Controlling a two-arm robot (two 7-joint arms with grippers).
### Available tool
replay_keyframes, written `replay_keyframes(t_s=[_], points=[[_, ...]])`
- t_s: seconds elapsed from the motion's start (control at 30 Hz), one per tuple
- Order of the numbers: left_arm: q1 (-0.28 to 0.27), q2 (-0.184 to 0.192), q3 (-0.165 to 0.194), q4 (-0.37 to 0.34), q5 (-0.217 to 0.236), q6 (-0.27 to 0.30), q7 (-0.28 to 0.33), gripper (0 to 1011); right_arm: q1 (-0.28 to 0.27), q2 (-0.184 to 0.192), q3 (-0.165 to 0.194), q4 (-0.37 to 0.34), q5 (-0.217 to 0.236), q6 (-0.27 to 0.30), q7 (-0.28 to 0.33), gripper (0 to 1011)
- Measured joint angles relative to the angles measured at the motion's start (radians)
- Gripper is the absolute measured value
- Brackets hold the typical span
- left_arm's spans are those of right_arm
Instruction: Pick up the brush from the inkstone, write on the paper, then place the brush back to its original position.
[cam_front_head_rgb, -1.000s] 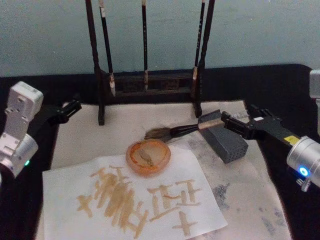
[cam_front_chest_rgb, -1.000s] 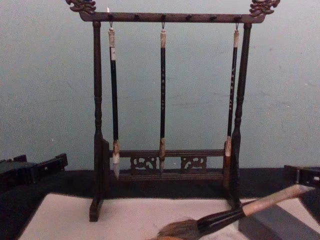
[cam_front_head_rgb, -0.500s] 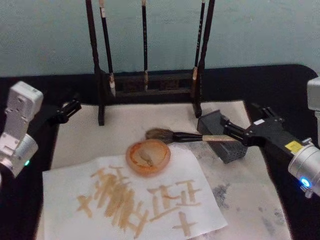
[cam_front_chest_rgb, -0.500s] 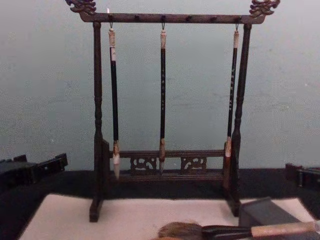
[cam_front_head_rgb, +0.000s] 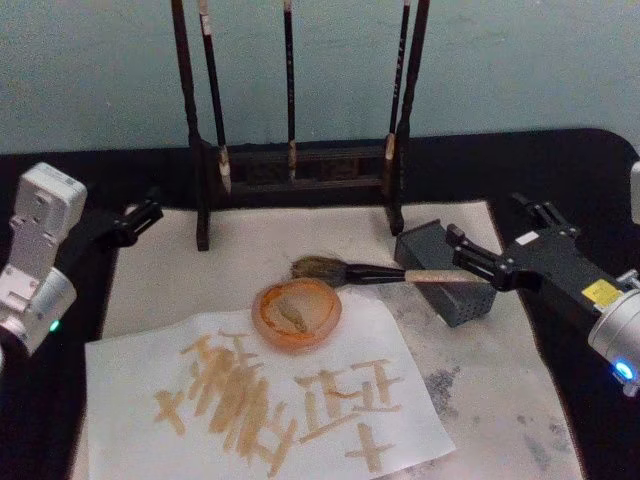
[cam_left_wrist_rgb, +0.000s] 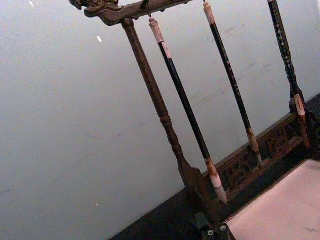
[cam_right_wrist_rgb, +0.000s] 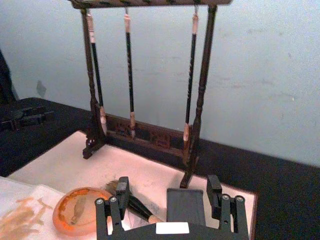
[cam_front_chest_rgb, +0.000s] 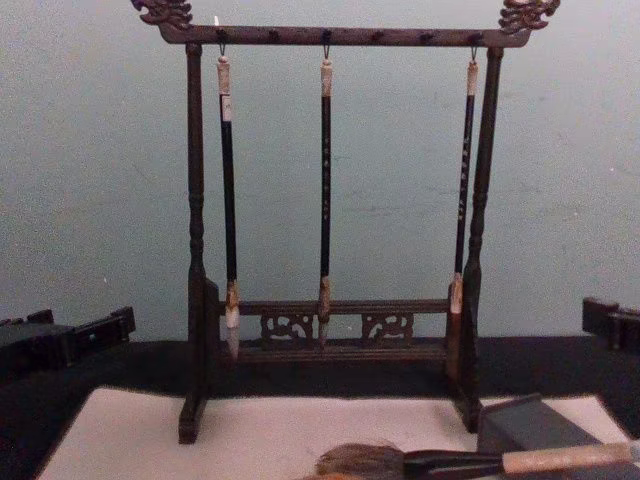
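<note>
Right gripper (cam_front_head_rgb: 478, 266) just backed off with fingers apart, leaving the brush (cam_front_head_rgb: 375, 271) resting across the inkstone (cam_front_head_rgb: 447, 283); looks basically done.

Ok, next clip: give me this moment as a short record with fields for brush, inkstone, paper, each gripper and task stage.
brush: lying with its handle across the inkstone, bristles out over the cloth beside the orange dish
inkstone: on the cloth, in front of the rack's right post
paper: covered in tan strokes, under the dish
right gripper: open, fingers raised clear of the handle's end, not clamping it
left gripper: idle at the cloth's left edge
rack: three thin brushes hanging
stage: writing done, brush back on the inkstone
</note>
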Motion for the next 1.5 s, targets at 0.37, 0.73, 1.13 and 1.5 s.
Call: replay_keyframes(t_s=[0.37,0.73,1.13,1.5], points=[[0.0,0.0,0.0,0.0,0.0,0.0,0.0,1002,-0.054,0.009,-0.009,-0.052,-0.094,-0.054,0.013,1001],[0.0,0.0,0.0,0.0,0.0,0.0,0.0,1002,-0.101,0.008,-0.046,-0.071,-0.211,-0.127,0.025,1001],[0.0,0.0,0.0,0.0,0.0,0.0,0.0,1000,-0.133,0.003,-0.061,-0.073,-0.269,-0.162,0.025,1001],[0.0,0.0,0.0,0.0,0.0,0.0,0.0,1002,-0.13,0.004,-0.06,-0.072,-0.264,-0.158,0.024,1002]])
